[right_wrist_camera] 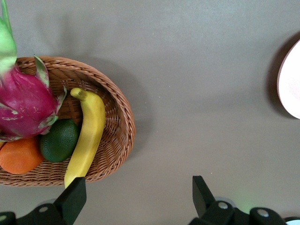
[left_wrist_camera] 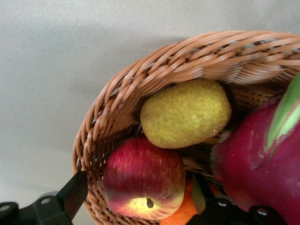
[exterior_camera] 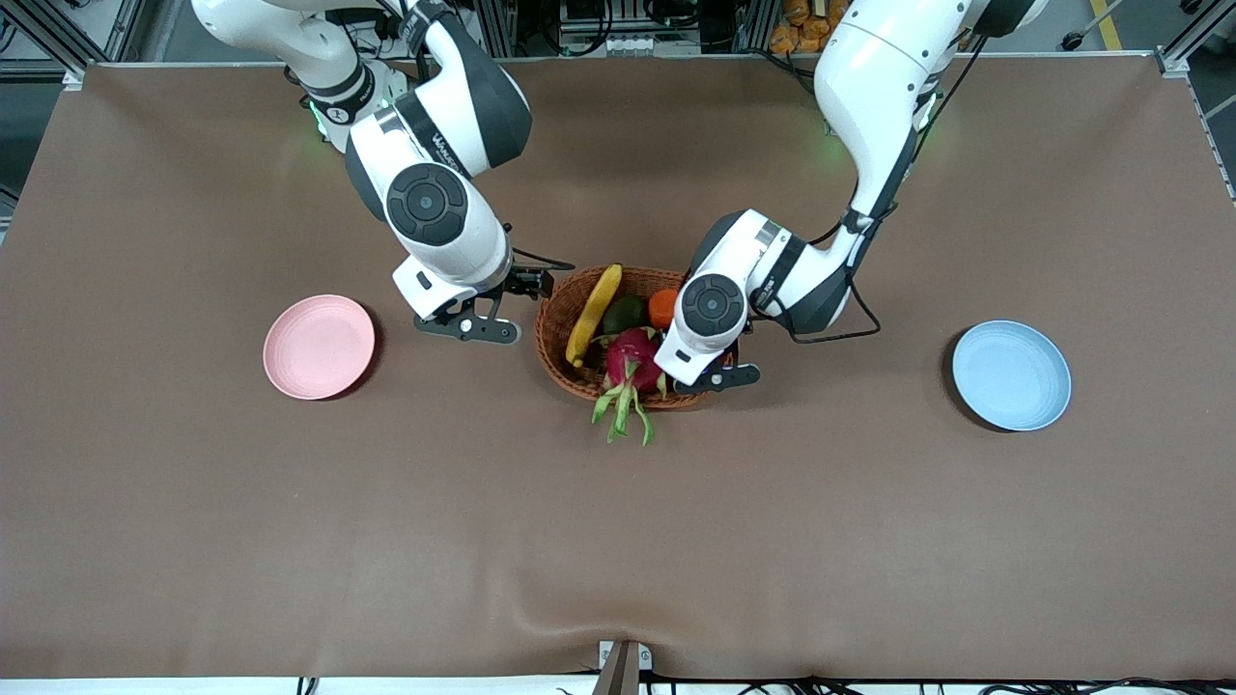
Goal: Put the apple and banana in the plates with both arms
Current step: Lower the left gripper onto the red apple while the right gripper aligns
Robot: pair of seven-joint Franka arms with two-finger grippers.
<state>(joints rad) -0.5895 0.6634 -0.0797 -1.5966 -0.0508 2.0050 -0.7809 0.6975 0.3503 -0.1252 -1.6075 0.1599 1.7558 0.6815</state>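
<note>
The red-and-yellow apple (left_wrist_camera: pixel 143 176) lies in the wicker basket (left_wrist_camera: pixel 122 93), hidden under the left hand in the front view. My left gripper (left_wrist_camera: pixel 138 192) is low over the basket, open, its fingers on either side of the apple; one finger (left_wrist_camera: pixel 75 192) is at the basket wall. The banana (exterior_camera: pixel 594 314) lies in the basket at the right arm's end. My right gripper (right_wrist_camera: pixel 138 185) hangs open over bare table beside the basket (exterior_camera: pixel 555 338), its fingers much higher than the banana. The pink plate (exterior_camera: pixel 319 346) and blue plate (exterior_camera: pixel 1011 375) lie bare toward opposite table ends.
The basket also holds a magenta dragon fruit (exterior_camera: pixel 632 357), an orange (exterior_camera: pixel 662 307), a green avocado (exterior_camera: pixel 625 314) and a rough yellow-green fruit (left_wrist_camera: pixel 185 112) beside the apple. The dragon fruit's leaves hang over the basket's rim nearest the front camera.
</note>
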